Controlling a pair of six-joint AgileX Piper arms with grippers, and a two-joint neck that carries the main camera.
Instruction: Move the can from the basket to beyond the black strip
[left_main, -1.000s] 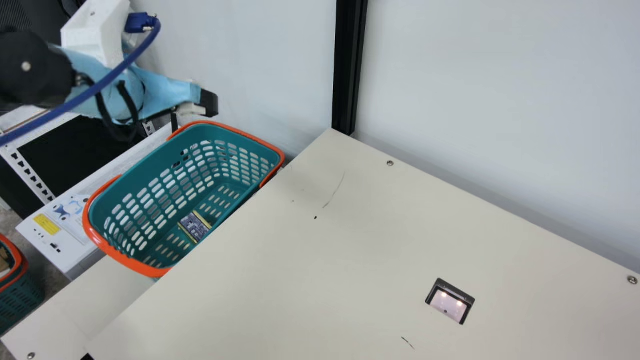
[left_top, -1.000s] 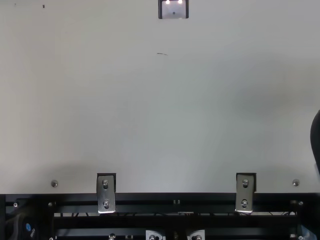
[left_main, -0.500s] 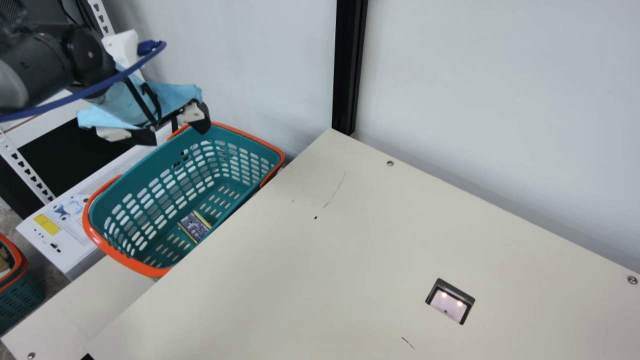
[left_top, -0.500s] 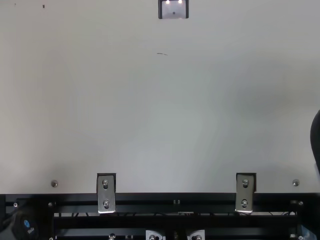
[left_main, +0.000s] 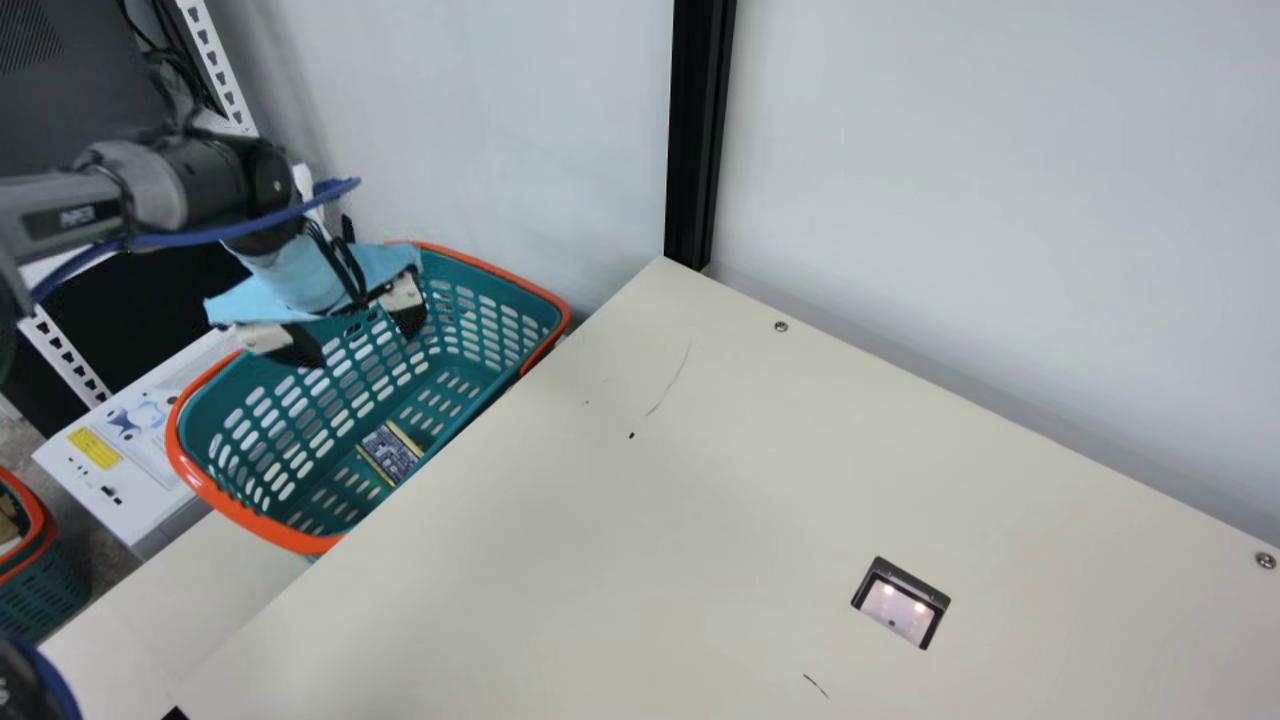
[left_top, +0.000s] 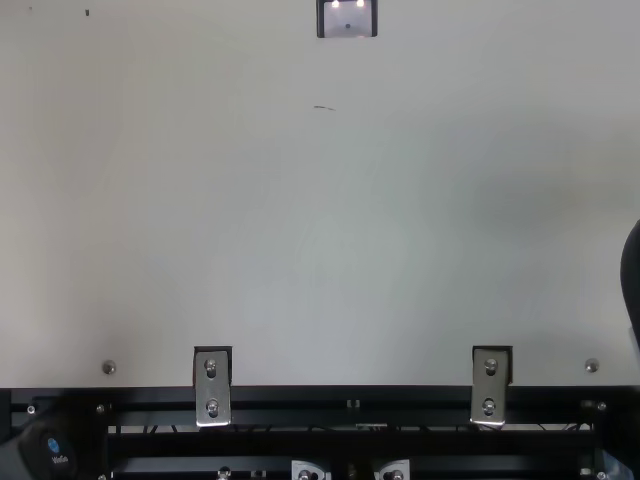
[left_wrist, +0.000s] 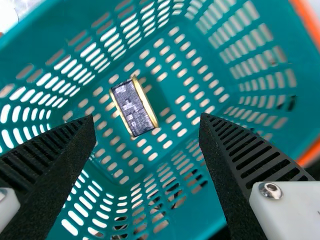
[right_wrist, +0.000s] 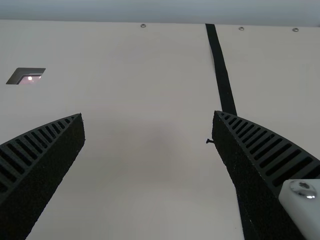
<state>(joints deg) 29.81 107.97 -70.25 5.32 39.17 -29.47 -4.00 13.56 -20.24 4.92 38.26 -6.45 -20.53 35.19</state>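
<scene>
In the main view my left gripper (left_main: 362, 342) is over the far-left part of the teal basket (left_main: 252, 512), its fingers spread. The can (left_main: 390, 453), dark with gold rims, lies on its side on the basket floor. From the left wrist, my left gripper (left_wrist: 147, 119) is open, with the can (left_wrist: 133, 106) below and beyond its fingers, untouched. My right gripper (right_wrist: 148, 114) stands open above the table in the right wrist view, nothing between its fingers. The black strip (right_wrist: 221, 70) runs across the table there, partly behind one finger.
A pale wall with a black post (left_main: 698, 130) borders the table (left_main: 600, 540). The basket's orange rim stands beside the table's left edge. A recessed light box (left_main: 901, 603) sits in the tabletop, and another basket (left_main: 45, 590) is at the far left.
My left arm has swung in and lowered, bringing its gripper from above the basket's far-left edge to over the basket, with its spread fingers turned downward. The can has not moved.
</scene>
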